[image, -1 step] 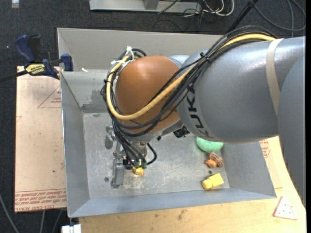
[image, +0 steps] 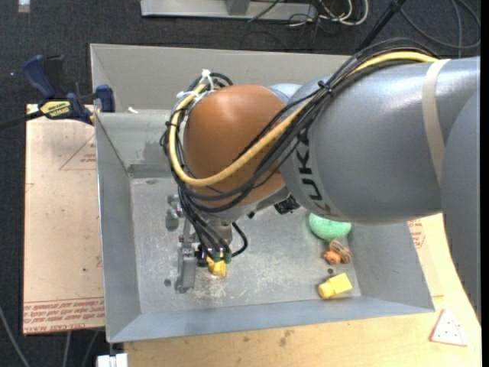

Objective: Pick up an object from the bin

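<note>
Hand low at the left of the grey bin's floor, beneath the orange wrist cover; cannot tell how far open, nor whether anything is gripped. Just beside it, toward the view's right, a small yellow piece; hard to say whether loose. Looks light, stiff and smooth: best taken squarely across flat faces, lest it squirt out. Well apart, near the front-right wall: green lump, orange-brown bit, yellow block.
</note>
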Controlling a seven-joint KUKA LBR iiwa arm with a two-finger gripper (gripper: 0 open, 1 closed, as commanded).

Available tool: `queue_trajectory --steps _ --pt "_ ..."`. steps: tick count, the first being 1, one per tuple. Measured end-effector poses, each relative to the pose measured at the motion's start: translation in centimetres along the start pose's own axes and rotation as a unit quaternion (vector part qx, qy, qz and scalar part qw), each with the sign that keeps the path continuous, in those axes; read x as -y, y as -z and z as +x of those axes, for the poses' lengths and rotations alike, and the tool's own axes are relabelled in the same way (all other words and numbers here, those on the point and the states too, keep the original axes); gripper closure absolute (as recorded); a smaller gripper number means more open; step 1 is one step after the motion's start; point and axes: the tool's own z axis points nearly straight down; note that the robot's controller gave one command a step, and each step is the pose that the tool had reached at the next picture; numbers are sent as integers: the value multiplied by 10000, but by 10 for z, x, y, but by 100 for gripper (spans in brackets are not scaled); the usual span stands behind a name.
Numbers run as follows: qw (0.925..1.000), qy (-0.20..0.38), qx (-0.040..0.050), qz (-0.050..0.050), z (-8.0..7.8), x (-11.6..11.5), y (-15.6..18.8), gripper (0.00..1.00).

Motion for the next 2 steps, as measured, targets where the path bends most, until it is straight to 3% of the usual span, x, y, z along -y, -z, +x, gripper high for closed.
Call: queue_trajectory --steps 1,2 --pt "9993 -384 11 -4 -32 19 -37 0" --pt "9915 -1301 2 0 -70 31 -36 0"
